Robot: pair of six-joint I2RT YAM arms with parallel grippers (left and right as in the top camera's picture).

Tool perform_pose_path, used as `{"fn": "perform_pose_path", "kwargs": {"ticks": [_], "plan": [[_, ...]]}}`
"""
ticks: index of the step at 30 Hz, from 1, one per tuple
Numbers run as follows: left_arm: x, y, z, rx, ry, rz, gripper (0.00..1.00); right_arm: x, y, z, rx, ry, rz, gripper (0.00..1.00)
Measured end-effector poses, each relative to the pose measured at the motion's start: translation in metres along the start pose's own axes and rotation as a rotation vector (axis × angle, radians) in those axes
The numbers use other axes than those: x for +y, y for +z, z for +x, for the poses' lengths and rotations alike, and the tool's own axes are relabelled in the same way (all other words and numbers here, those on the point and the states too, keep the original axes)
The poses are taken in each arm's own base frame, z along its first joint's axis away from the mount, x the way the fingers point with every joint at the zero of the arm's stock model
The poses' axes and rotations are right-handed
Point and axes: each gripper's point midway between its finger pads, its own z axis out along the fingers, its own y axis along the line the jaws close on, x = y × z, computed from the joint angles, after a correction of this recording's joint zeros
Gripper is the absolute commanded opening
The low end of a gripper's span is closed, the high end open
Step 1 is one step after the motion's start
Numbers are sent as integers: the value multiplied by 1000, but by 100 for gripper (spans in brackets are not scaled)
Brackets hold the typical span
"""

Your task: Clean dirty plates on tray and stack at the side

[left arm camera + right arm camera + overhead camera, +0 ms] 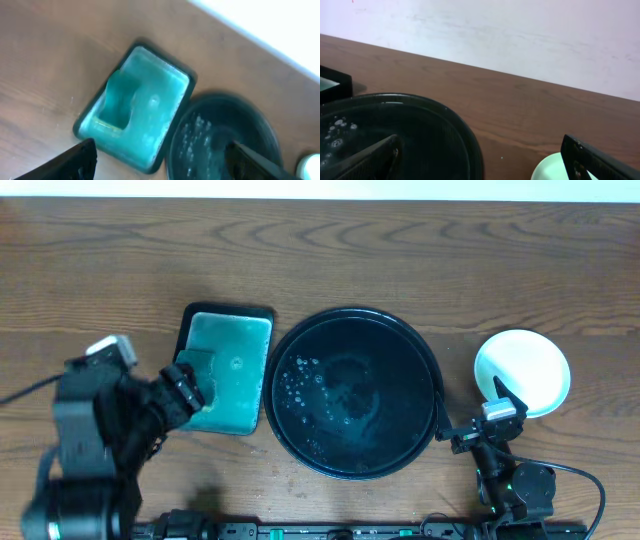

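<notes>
The large round black tray [431, 370] sits mid-table, wet with droplets and teal streaks, and no plate lies on it. White plates [522, 370] rest to its right as what looks like one stack; I cannot tell how many. My right gripper [478, 420] is open and empty, well above the table between the tray's right rim [466, 142] and the plates [549, 171]. My left gripper [186, 390] is open and empty, above the near edge of the teal dish. In the left wrist view my fingers [160, 162] span the dish corner and the tray [260, 122].
A rectangular black-rimmed dish [192, 315] of teal liquid stands left of the tray, almost touching it. A teal sponge [198, 367] lies in its left part and shows in the left wrist view [117, 102]. A white wall [520, 35] runs behind the table.
</notes>
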Motion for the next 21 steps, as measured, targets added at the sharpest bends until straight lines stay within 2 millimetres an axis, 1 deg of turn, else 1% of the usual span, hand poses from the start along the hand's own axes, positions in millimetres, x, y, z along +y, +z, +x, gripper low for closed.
{"fn": "perform_pose_path", "kwargs": {"ticks": [2, 5, 7, 10, 13, 15, 18, 21], "plan": [[-6, -1, -7, -127, 11, 71, 82, 0, 0, 0, 1, 0, 0, 99], [-6, 4, -8, -273, 16, 149, 82, 0, 0, 0, 0, 0, 0, 99], [-3, 13, -2, -347, 16, 183, 82, 0, 0, 0, 0, 0, 0, 99], [5, 27, 13, -440, 17, 231, 82, 0, 0, 0, 0, 0, 0, 99], [13, 35, 27, -512, 18, 270, 82, 0, 0, 0, 0, 0, 0, 99], [17, 37, 34, -549, 19, 287, 82, 0, 0, 0, 0, 0, 0, 99], [19, 42, 40, -584, 24, 304, 82, 0, 0, 0, 0, 0, 0, 99], [21, 56, 47, -590, 40, 309, 82, 0, 0, 0, 0, 0, 0, 99]]}}
